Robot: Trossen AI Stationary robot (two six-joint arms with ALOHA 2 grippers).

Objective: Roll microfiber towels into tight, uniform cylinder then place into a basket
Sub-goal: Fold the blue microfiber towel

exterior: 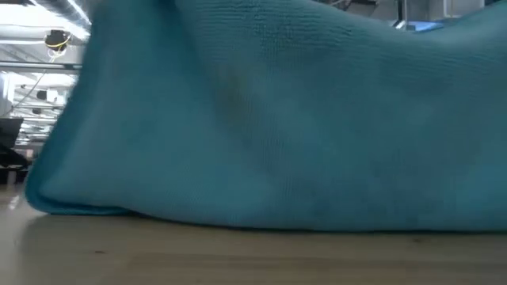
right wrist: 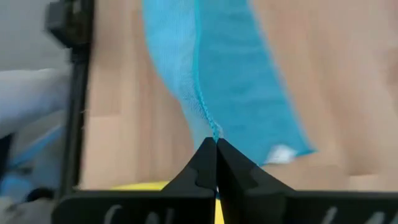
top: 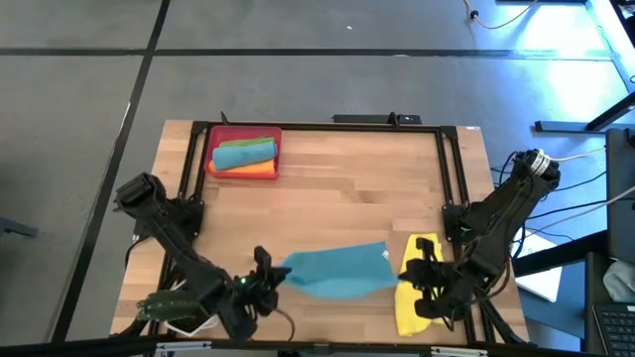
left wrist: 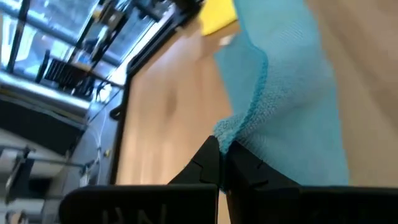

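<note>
While each end effector is clamped shut on one end of the teal towel, the left end effector and right end effector stretch its long axis across the bench between them.

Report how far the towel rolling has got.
Done: the red basket already holds a rolled teal towel on orange cloth. In hand: the left gripper and right gripper each pinch an end of the unrolled teal towel. Left: rolling it, then the yellow towel.
</note>
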